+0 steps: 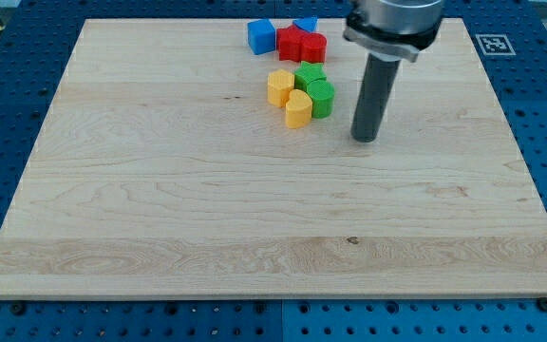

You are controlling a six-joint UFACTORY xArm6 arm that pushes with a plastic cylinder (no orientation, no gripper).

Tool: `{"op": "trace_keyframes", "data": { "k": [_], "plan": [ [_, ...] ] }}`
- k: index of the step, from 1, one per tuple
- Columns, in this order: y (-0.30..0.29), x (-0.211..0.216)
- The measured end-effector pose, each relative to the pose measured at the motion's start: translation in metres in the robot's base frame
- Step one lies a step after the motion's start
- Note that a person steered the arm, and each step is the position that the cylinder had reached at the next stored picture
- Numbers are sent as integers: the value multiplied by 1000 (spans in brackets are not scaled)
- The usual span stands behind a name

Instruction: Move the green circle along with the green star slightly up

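Note:
The green star [309, 76] and the green circle [321, 97] sit touching each other near the view's top centre, the circle just below the star. My tip [365, 139] rests on the board to the right of and a little below the green circle, apart from it. Two yellow blocks press against the greens on the left: one [280, 86] beside the star, one [298, 109] beside the circle.
A red star [292, 43] and a red round block [314, 47] sit just above the green star. A blue cube [261, 36] lies to their left, and a blue block [305, 25] is behind them at the board's top edge [207, 20].

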State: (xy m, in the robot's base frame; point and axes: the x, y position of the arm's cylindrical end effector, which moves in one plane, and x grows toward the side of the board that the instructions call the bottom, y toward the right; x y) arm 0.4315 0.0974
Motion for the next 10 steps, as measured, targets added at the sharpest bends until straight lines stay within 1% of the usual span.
{"op": "trace_keyframes", "data": {
  "k": [1, 6, 10],
  "plan": [
    [-11, -6],
    [-31, -76],
    [-52, -108]
  ]
}}
